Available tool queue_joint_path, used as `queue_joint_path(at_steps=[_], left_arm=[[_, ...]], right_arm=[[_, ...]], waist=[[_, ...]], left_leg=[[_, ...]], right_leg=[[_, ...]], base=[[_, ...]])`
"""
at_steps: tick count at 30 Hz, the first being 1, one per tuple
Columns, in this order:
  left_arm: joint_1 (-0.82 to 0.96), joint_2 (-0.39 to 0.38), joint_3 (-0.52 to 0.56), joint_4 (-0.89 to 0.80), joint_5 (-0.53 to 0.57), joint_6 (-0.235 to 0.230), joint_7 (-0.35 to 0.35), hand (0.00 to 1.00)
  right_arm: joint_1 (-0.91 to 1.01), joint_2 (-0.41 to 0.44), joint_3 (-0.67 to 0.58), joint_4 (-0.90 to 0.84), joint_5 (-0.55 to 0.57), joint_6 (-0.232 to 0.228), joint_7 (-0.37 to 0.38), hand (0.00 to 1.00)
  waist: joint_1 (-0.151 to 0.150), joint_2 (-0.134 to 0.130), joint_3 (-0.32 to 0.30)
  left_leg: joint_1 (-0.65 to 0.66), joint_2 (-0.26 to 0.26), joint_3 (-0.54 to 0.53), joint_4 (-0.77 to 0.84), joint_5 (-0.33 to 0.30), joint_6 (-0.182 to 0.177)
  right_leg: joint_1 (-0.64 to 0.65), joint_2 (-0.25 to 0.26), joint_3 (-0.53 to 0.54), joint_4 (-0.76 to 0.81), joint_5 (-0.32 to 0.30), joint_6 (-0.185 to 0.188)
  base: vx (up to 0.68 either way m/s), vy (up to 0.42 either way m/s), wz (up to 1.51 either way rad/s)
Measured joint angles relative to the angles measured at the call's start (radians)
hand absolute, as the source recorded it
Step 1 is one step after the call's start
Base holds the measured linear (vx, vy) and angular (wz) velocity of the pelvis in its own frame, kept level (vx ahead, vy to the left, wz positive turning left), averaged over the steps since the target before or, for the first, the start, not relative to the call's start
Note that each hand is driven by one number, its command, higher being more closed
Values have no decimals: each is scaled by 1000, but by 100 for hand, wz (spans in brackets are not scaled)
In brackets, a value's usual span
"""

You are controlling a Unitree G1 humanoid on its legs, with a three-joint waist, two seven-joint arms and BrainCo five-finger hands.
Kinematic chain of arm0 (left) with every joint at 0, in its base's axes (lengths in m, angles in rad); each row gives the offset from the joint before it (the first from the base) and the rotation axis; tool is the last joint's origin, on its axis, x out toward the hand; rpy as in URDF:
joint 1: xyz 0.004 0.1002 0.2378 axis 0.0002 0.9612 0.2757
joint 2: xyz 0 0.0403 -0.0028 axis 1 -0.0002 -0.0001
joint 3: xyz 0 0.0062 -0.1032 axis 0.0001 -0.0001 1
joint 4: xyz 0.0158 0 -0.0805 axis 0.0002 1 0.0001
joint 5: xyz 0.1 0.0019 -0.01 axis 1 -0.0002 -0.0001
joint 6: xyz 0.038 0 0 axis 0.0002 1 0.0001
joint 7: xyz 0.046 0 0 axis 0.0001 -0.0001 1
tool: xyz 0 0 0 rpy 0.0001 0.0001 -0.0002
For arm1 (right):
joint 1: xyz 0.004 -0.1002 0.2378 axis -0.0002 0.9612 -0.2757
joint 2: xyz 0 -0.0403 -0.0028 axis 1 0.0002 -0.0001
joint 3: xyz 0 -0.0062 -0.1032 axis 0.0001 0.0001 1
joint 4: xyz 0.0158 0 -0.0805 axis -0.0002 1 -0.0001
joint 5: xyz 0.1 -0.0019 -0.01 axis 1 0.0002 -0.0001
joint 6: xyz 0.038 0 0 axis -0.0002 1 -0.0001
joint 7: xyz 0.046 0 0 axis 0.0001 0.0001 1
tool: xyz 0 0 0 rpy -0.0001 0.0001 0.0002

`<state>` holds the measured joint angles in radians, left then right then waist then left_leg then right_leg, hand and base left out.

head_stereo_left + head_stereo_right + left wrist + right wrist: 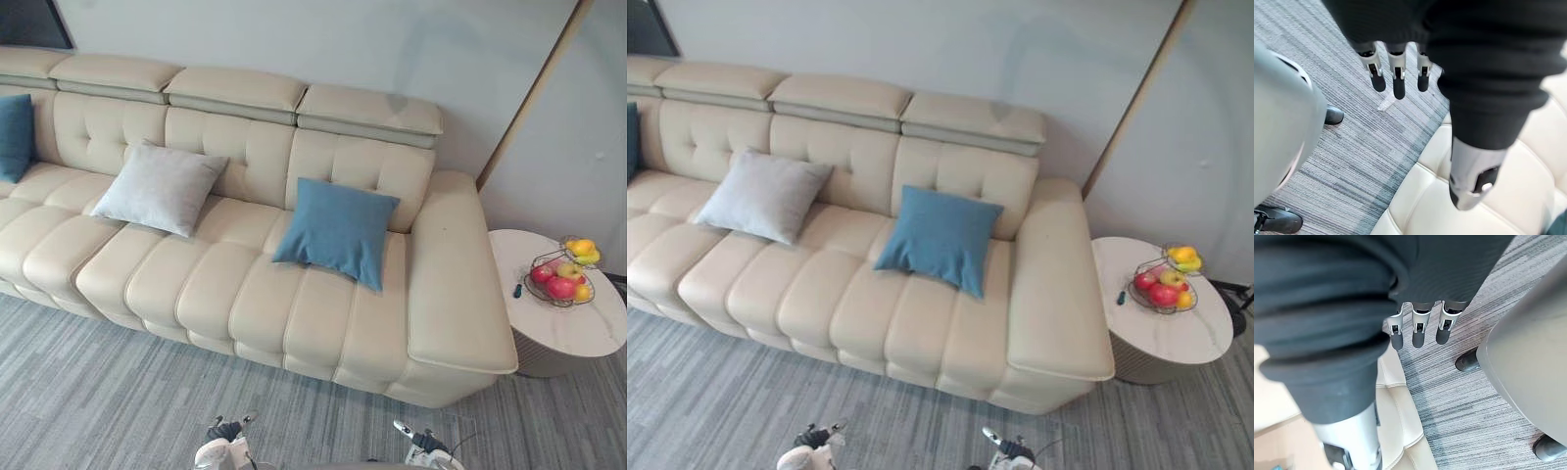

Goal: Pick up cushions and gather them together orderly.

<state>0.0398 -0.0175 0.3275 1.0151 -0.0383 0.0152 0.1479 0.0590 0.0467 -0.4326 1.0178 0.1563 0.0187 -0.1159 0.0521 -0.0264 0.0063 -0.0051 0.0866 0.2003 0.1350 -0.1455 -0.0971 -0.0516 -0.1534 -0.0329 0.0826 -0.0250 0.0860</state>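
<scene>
A blue cushion [337, 231] leans against the backrest on the right seat of a long cream sofa [245, 294]. A light grey cushion [160, 187] leans on the backrest further left. Another blue cushion [14, 136] shows partly at the sofa's far left. My left hand [1396, 78] hangs over grey carpet beside the sofa's cream front edge [1488, 210], fingers straight and holding nothing. My right hand [1418, 328] also hangs with straight fingers above the carpet, next to a cream sofa edge [1396, 421], nothing in it.
A round pale side table [578, 328] stands just right of the sofa's wide armrest [456, 274], carrying a wire basket of fruit [560, 276]. Grey striped carpet [98, 392] runs along the sofa's front. The wall is close behind the sofa.
</scene>
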Motion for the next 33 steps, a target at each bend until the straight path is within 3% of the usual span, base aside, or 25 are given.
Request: queue_joint_path(at_steps=[3,4,16,20,23,26,28,29,30,32,33], left_arm=[[11,-1,-3,16,7,-1,-7,0],[12,13,-3,39,17,1,-25,0],[11,17,-3,48,10,1,-60,0],[7,23,-2,58,-6,12,-77,0],[-2,20,-3,62,-8,13,-94,0],[-28,35,-3,80,-15,16,-97,0],[-29,42,0,76,-24,14,-97,0],[-29,43,4,67,-30,13,-94,0],[-29,44,9,59,-35,12,-92,0],[-29,45,5,54,-43,12,-91,0],[-33,42,1,55,-44,12,-91,0]], right_arm=[[3,-13,-27,1,-1,0,1,0],[22,-47,-57,29,-36,9,18,0],[27,-47,-37,29,-37,18,29,0],[17,-55,34,16,-37,29,37,0],[2,-62,85,16,-37,29,37,0],[7,-58,100,-10,-37,30,38,0],[8,-52,104,-21,-37,30,38,0],[-4,-57,104,-20,-39,32,38,0],[-20,-55,104,-20,-40,31,37,0],[-9,-57,105,-20,-41,29,34,0],[3,-56,118,-21,-50,29,34,0]], waist=[[0,11,-12],[-2,18,12],[-5,16,13],[-2,12,50],[1,21,50],[-9,10,76],[-12,13,84],[-9,9,87],[-3,9,99],[-8,3,99],[-10,2,99]], left_leg=[[33,6,-4,-55,31,-6],[109,10,-21,-104,39,-7],[117,14,-3,-99,36,-8],[140,50,77,11,-35,-23],[89,68,27,125,-114,-7],[93,79,135,156,-163,-14],[89,98,248,164,-173,-7],[90,117,332,162,-172,-6],[102,134,396,162,-171,-8],[150,139,467,161,-168,-13],[178,125,482,168,-163,-5]], right_leg=[[14,16,-2,-19,0,1],[71,30,-8,-53,1,3],[70,33,9,-47,2,3],[60,69,110,-13,0,1],[-34,113,234,33,2,2],[-78,147,348,18,50,-3],[-107,158,382,-26,107,-44],[-153,149,268,-8,103,-104],[-214,115,58,96,70,-88],[-206,49,-234,257,36,-145],[-191,53,-270,245,27,-144]], base=[[66,-47,-3],[49,-33,-1],[0,0,-4],[-38,-5,-75],[-73,-31,-137],[-97,65,-130],[-95,73,-153],[-44,55,-181],[36,36,-187],[107,15,-151],[75,-10,-132]])
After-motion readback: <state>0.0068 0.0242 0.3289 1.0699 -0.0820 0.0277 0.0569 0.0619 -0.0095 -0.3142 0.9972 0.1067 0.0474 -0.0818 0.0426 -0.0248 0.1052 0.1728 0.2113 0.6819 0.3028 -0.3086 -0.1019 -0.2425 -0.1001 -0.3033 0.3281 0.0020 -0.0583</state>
